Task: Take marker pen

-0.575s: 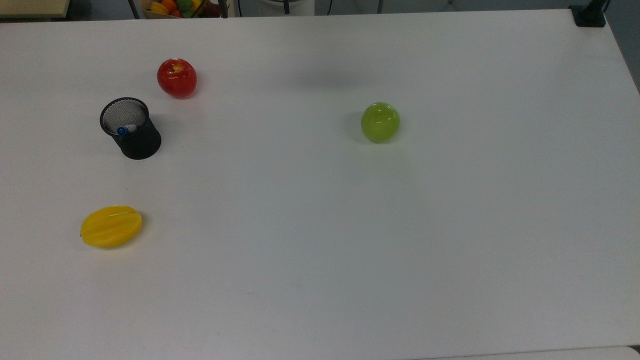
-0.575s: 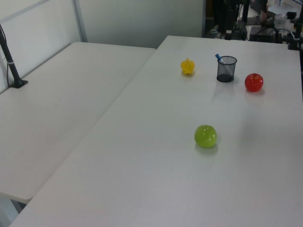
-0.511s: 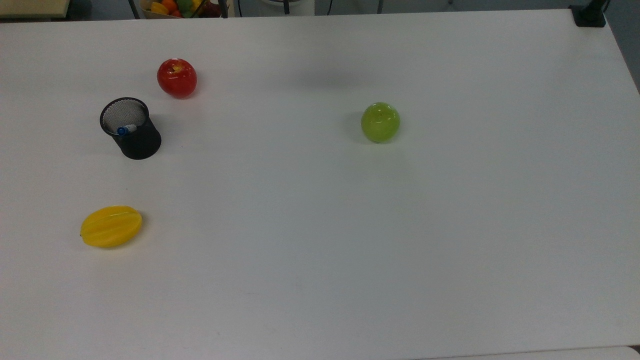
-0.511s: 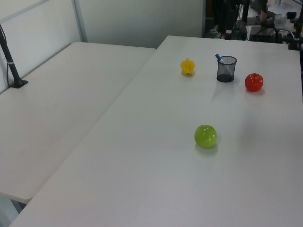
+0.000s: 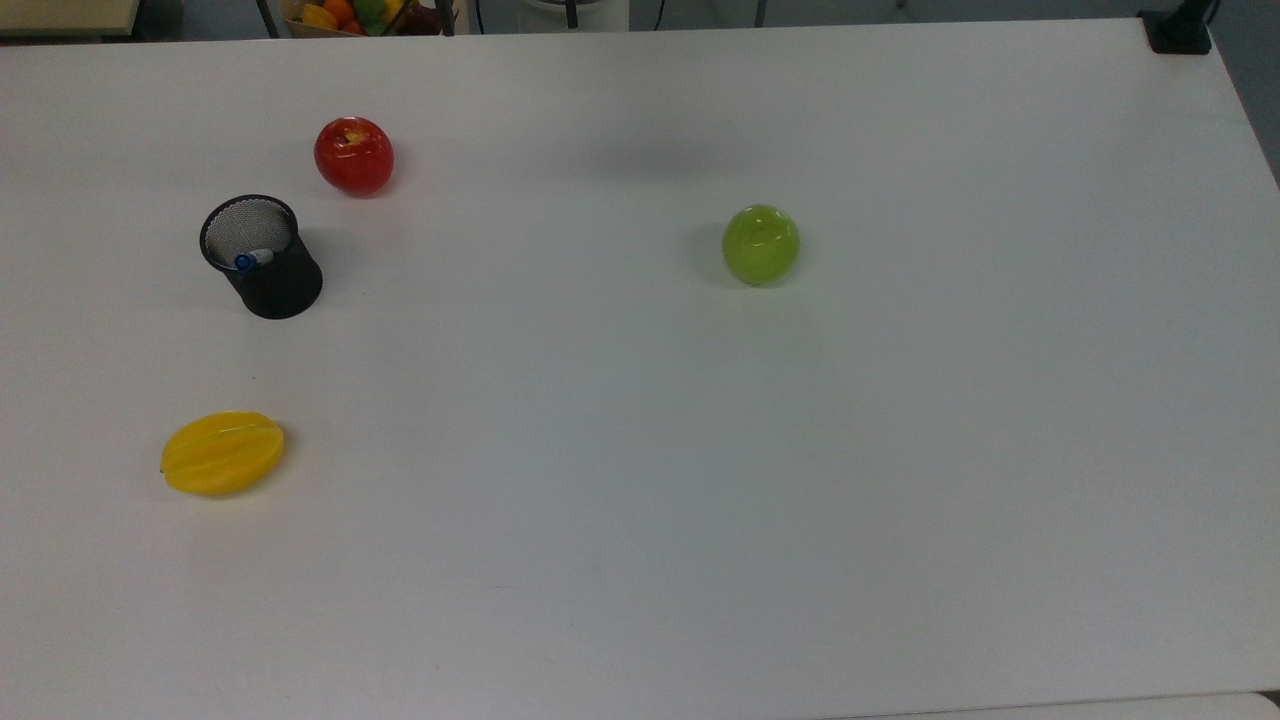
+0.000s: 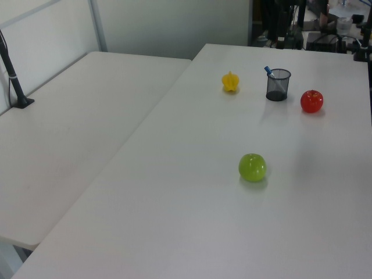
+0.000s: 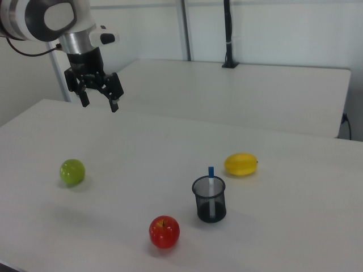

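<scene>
- Standing upright in the black mesh cup (image 7: 209, 199), the marker pen (image 7: 211, 177) is untouched.
- End effector (image 7: 98, 101) hangs high, fingers spread, empty, well apart from the cup.
- Approach, grasp and lift all remain.

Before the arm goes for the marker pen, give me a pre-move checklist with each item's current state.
1. Marker pen upright in the black mesh cup, blue end above the rim: ok.
2. Gripper open and empty: ok.
3. Gripper aligned over the cup: not ok; it hangs high, far to the right view's left.
4. Space around the cup: ok; red apple and yellow fruit stand apart from it.
5. Green apple below the gripper's path: cannot tell.
</scene>
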Robot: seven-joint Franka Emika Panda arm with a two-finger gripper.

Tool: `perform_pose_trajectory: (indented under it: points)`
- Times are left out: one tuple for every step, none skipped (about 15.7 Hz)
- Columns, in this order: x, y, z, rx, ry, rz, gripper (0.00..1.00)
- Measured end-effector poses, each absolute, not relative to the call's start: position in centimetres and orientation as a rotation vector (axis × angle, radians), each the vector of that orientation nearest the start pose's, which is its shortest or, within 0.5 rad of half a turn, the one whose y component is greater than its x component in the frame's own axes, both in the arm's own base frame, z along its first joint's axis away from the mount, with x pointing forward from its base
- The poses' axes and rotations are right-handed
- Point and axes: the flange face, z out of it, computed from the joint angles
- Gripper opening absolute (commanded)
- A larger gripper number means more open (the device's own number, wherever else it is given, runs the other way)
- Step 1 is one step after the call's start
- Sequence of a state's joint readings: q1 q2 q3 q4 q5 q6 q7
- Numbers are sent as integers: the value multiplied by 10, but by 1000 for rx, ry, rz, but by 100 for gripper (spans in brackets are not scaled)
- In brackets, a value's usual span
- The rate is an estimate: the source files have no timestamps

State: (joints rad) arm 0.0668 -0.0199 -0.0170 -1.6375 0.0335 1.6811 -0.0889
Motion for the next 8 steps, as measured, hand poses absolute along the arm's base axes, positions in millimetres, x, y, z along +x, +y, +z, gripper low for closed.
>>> perform_pose_trajectory:
  points:
    - [558, 29, 614, -3101, -207, -100, 100]
    - [558, 26, 614, -3102, -197, -100, 100]
    - [558, 22, 614, -3102, -192, -100, 100]
    - [558, 19, 614, -3102, -188, -101, 100]
    - [558, 18, 614, -3103, -185, -101, 100]
    - [558, 17, 614, -3103, -183, -101, 100]
    - [558, 16, 614, -3103, -182, -101, 100]
    - [558, 16, 614, -3103, -181, -101, 100]
